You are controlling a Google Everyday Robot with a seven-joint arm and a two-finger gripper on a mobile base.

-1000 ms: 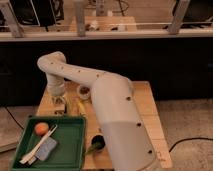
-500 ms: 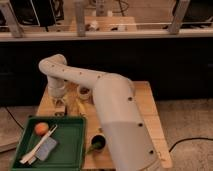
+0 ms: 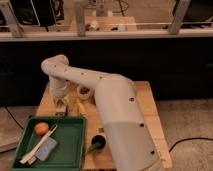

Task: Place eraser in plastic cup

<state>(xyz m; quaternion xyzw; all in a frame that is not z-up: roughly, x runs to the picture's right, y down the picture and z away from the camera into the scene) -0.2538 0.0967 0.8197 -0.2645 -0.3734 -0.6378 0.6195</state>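
My gripper (image 3: 60,105) points down over the left part of the wooden table (image 3: 145,107), just beyond the green tray's far edge. The white arm runs from the lower right up to an elbow at the upper left, then down to the gripper. A small pale round cup (image 3: 85,91) with a dark inside stands just right of the gripper, beside the arm; it looks like the plastic cup. A small yellowish item (image 3: 79,106) lies in front of it. I cannot make out the eraser; it may be hidden at the gripper.
A green tray (image 3: 70,155) at the front left holds an orange ball (image 3: 41,128), a flat grey pad (image 3: 46,149) and a white utensil (image 3: 34,149). A dark cup with a green item (image 3: 97,144) stands right of the tray, against the arm.
The gripper has hardly moved. Nothing else has moved.
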